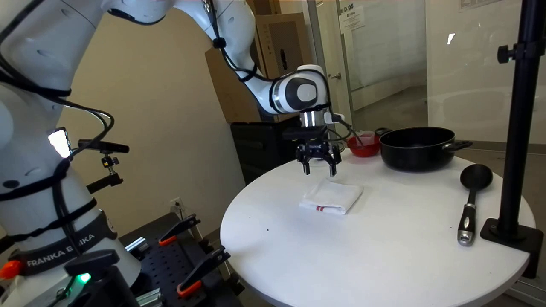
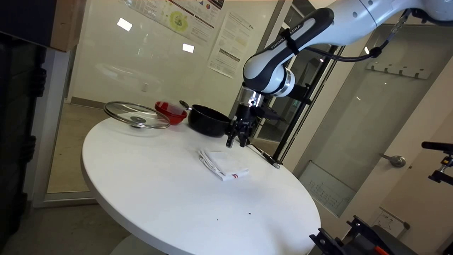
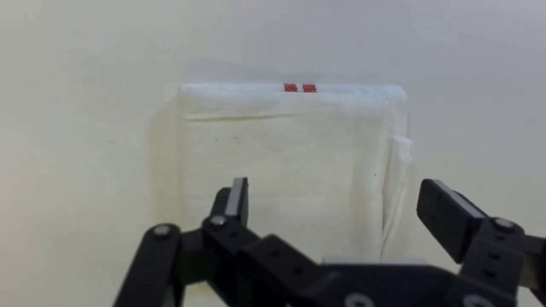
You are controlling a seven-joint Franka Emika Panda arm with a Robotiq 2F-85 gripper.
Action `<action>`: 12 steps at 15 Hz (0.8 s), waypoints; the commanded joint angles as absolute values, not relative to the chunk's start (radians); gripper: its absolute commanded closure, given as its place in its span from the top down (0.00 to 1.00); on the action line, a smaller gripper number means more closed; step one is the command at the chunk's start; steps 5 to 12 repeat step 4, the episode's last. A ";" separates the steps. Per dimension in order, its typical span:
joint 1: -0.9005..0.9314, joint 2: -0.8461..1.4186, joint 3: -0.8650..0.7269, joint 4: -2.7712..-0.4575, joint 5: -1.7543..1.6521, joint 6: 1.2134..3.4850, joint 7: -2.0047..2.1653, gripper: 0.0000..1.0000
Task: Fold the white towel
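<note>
Round table (image 1: pixel 375 251), folded towel (image 1: pixel 332 196), pincer (image 1: pixel 319 171) above

Your gripper (image 3: pixel 335 186) shows in the wrist view with its fingers (image 3: pixel 448 217) spread well apart, and part of the white towel (image 3: pixel 281 157) fills most of the gap between them. One finger overlaps the towel as you see it; the other stands just outside the side edge, against the pale tabletop (image 3: pixel 76 106). The towel lies folded in a rough square, reaching well ahead of the fingers. At the edge farthest from the gripper you have two small red patches (image 3: pixel 290 88) side by side, with a thin crease (image 3: pixel 239 118) just nearer the gripper. Beside the outer finger, a narrow layer (image 3: pixel 400 170) juts from the towel's side. The gripper's body hides the near end.
</note>
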State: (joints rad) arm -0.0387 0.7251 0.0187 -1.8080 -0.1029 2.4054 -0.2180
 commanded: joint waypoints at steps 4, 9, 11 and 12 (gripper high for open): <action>-0.034 0.701 0.012 -1.824 -0.128 2.403 -0.218 1.00; -0.034 0.701 0.012 -1.824 -0.128 2.403 -0.218 1.00; -0.034 0.701 0.012 -1.824 -0.128 2.403 -0.218 1.00; -0.034 0.701 0.012 -1.824 -0.128 2.403 -0.218 1.00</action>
